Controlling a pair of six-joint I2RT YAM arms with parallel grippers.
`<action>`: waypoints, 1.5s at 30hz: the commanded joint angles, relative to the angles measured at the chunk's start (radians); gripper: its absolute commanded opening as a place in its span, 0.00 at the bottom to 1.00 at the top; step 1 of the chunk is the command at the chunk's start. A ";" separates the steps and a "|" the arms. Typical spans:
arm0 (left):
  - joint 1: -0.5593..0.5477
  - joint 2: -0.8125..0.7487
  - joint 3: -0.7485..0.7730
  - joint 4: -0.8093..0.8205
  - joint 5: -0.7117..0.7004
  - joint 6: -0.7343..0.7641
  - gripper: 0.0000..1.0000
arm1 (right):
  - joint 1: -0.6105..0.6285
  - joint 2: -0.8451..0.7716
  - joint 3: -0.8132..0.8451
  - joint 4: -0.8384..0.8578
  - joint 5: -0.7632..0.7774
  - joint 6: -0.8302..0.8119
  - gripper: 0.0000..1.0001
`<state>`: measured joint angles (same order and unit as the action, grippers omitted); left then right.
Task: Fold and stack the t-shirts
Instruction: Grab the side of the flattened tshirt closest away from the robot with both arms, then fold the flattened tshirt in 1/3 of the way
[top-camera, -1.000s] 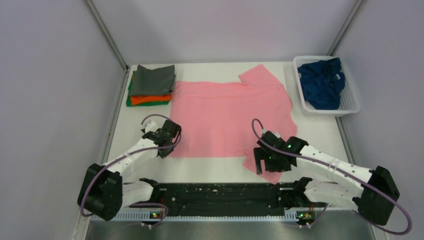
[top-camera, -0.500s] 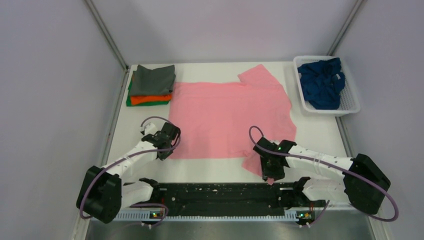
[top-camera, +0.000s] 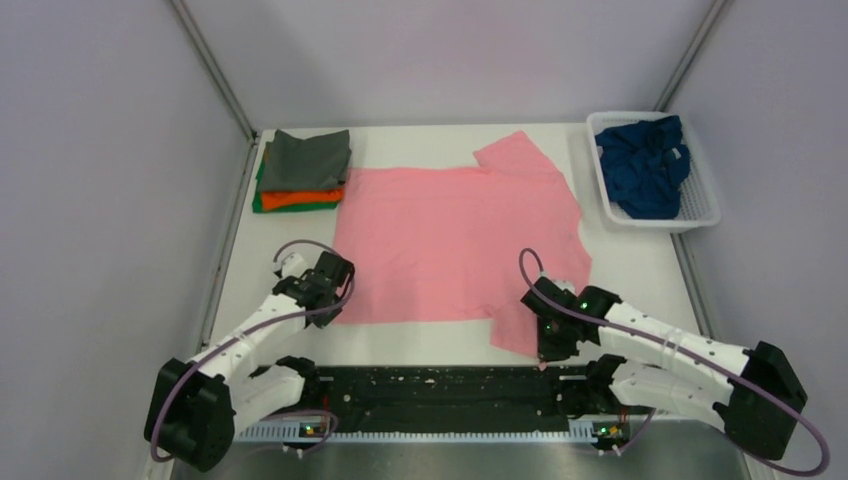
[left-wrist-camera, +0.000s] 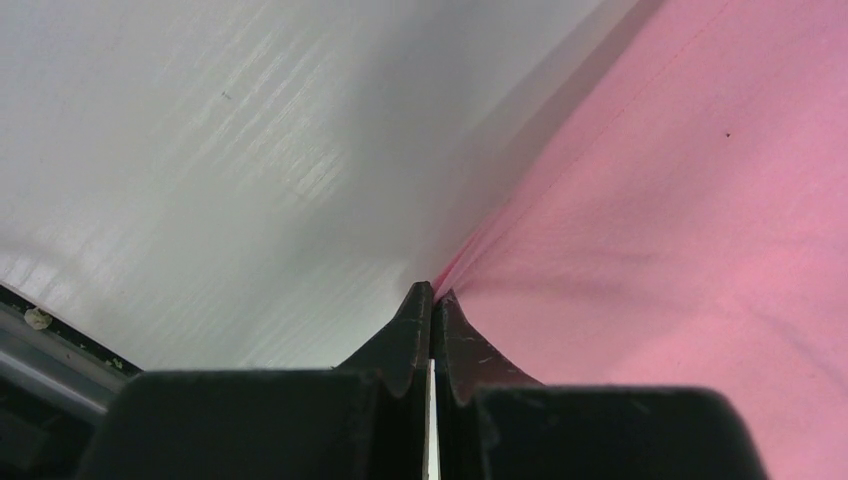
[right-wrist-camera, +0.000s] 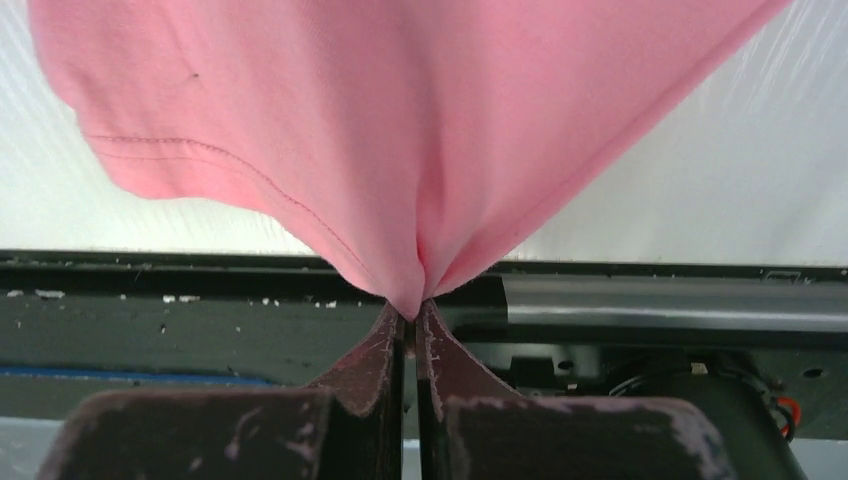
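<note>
A pink t-shirt (top-camera: 455, 235) lies spread flat across the middle of the table. My left gripper (top-camera: 335, 312) is shut on its near left corner, and the left wrist view shows the pink cloth (left-wrist-camera: 650, 220) pinched at the fingertips (left-wrist-camera: 432, 292). My right gripper (top-camera: 546, 350) is shut on the near right sleeve, which hangs as pink cloth (right-wrist-camera: 400, 130) from the shut tips (right-wrist-camera: 411, 312). A folded stack (top-camera: 303, 172) of dark grey, orange and green t-shirts sits at the far left. A navy blue t-shirt (top-camera: 645, 165) lies crumpled in the basket.
The white lattice basket (top-camera: 702, 215) stands at the far right corner. A black rail (top-camera: 440, 392) with the arm bases runs along the near edge, just below the right gripper. Grey walls close in the table on the left, back and right.
The right gripper has closed from open onto the near right sleeve and shifted slightly toward the near edge. The left gripper, still shut, has pulled its corner a little nearer.
</note>
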<state>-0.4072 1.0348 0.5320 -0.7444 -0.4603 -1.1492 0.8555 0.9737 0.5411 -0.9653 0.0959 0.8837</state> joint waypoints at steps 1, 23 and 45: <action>0.004 -0.055 -0.039 -0.086 0.055 -0.027 0.00 | 0.008 -0.070 0.001 -0.105 -0.068 0.040 0.00; 0.091 0.131 0.214 0.056 0.207 0.141 0.00 | -0.284 0.130 0.211 0.351 -0.090 -0.288 0.00; 0.260 0.296 0.393 0.127 0.206 0.210 0.00 | -0.577 0.329 0.414 0.567 -0.160 -0.389 0.00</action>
<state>-0.1646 1.3334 0.8764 -0.6312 -0.2050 -0.9489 0.3176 1.2968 0.8989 -0.4484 -0.0547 0.5297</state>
